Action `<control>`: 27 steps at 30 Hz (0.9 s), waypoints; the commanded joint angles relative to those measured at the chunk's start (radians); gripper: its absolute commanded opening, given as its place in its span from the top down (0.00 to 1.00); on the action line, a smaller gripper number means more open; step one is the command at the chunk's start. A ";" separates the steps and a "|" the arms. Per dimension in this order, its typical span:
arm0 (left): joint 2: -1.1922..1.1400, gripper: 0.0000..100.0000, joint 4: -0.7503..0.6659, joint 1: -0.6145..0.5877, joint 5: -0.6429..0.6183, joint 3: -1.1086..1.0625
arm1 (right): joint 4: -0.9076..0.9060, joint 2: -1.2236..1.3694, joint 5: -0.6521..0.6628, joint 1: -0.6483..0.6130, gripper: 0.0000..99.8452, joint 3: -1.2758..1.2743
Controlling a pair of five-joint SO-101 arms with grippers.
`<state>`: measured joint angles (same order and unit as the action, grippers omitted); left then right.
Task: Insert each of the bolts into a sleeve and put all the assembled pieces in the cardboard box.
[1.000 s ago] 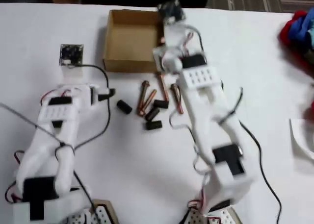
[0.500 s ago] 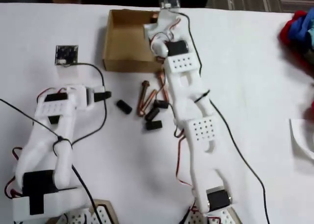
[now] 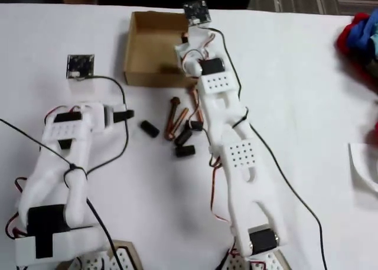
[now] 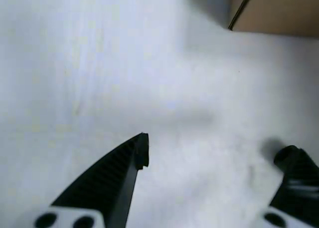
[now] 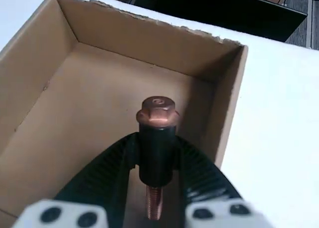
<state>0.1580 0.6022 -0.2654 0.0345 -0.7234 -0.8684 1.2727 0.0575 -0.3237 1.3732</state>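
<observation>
Right gripper [image 5: 156, 154] sits over the cardboard box [image 5: 114, 36], jaws clamped on a black sleeve [image 5: 155, 142]. A copper bolt [image 5: 157, 112] runs through it, head at one end, thread out the other. Left gripper [image 4: 215, 153] is beside the box, jaws apart over the table [image 4: 99, 63]. Loose bolts [image 3: 175, 111] and sleeves [image 3: 149, 129] lie just outside the box's front wall.

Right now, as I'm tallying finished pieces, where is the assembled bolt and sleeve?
The sleeved bolt is clamped in the right gripper, held over the floor of the cardboard box; in the high view, that is at the box's right end.
</observation>
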 commanded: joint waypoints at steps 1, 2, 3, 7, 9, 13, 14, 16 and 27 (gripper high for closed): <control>0.006 0.57 -0.015 0.006 0.002 0.027 | -0.002 -0.007 0.006 0.016 0.98 -0.002; 0.006 0.57 -0.015 0.006 0.002 0.027 | -0.002 -0.002 0.006 0.018 0.98 -0.003; 0.006 0.57 -0.015 0.006 0.002 0.027 | -0.002 0.002 0.006 0.018 0.98 -0.003; 0.006 0.57 -0.015 0.006 0.002 0.027 | 0.002 0.005 0.006 0.015 0.98 -0.002; 0.006 0.57 -0.015 0.006 0.002 0.027 | 0.002 0.005 0.005 0.013 0.98 -0.002; 0.006 0.57 -0.015 0.006 0.002 0.027 | 0.002 0.005 0.005 0.013 0.98 -0.002; 0.006 0.57 -0.015 0.006 0.002 0.027 | 0.002 0.004 0.005 0.013 0.98 -0.002; 0.006 0.57 -0.015 0.006 0.002 0.027 | 0.001 -0.002 0.005 0.013 0.96 -0.002; 0.006 0.57 -0.015 0.006 0.002 0.027 | 0.001 -0.004 0.005 0.010 0.91 0.002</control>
<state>0.1580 0.6022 -0.2654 0.0361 -0.7234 -0.8669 1.2973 0.0591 -0.3207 1.3610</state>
